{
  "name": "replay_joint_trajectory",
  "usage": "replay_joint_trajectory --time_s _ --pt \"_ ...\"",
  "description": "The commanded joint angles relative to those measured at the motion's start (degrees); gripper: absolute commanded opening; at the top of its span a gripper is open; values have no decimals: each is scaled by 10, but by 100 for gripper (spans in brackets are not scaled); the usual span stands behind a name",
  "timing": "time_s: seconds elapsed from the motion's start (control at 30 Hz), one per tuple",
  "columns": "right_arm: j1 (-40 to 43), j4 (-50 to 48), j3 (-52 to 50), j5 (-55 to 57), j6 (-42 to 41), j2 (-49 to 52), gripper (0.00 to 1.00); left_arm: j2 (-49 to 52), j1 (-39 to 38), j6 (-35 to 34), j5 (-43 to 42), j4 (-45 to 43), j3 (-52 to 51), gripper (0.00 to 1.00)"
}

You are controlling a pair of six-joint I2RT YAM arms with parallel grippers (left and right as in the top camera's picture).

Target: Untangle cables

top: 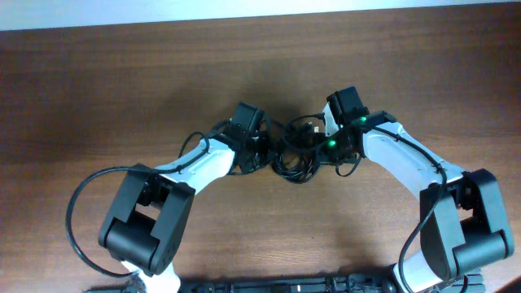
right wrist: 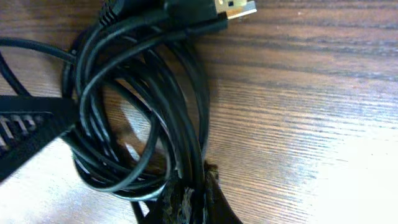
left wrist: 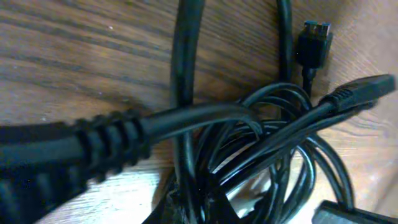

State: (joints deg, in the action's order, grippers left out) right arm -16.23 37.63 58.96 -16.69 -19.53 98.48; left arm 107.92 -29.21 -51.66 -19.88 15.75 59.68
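Overhead view: the camera looks straight down from high above the desk point(top: 260, 57). It is far enough off to hold my left arm point(top: 195, 167) and right arm point(top: 407, 159), whose bases sit at the bottom edge. Left wrist view: the camera rides on my left arm, very near the desk, tilted down past my left claw point(left wrist: 186, 208) at the bottom edge. Right wrist view: the same, over my right claw point(right wrist: 186, 202). All three share the tangle of cables point(top: 297, 150) at the desk's middle.
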Motion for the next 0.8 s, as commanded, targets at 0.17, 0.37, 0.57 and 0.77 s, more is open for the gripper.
replay_joint_trajectory --time_s 0.17,0.37,0.57,0.77 --pt "1 36 -2 73 -1 0 4 -62 117 2 -183 -12 3 0" --pt "1 36 -2 84 -5 0 4 -63 190 -1 -318 -17 3 0" --pt "1 38 -2 84 -5 0 4 -63 250 51 -261 10 3 0" --pt "1 37 -2 84 -5 0 4 -63 305 51 -137 32 3 1"
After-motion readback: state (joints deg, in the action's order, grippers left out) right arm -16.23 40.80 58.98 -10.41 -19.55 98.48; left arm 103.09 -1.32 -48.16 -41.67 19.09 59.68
